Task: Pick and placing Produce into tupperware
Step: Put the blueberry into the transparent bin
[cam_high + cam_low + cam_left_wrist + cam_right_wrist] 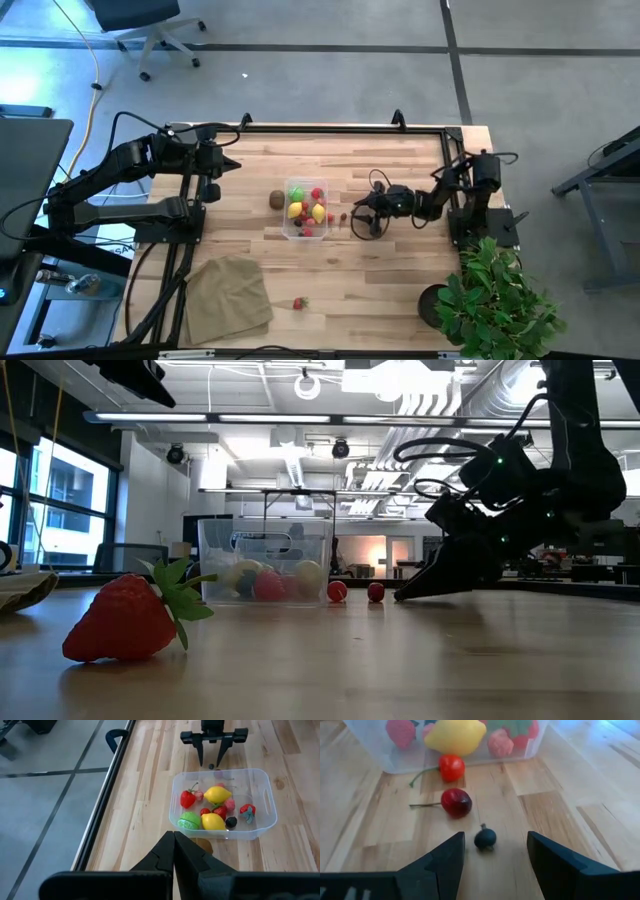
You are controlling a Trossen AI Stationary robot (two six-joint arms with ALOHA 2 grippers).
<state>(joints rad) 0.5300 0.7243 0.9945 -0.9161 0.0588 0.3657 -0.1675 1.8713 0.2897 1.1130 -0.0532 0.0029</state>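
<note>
The right pincer (495,851) sits low on the wooden counter (400,250), jaws apart and empty, straddling a small dark berry (485,839) at the right wrist view's centre. Close squarely on it, then lift toward the clear plastic tupperware tub (289,226) mid-frame.

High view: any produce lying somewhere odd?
Yes. A strawberry lies alone near the table's front edge beside the tan cloth, far from the tupperware, while the other loose pieces sit close around that tub.
</note>
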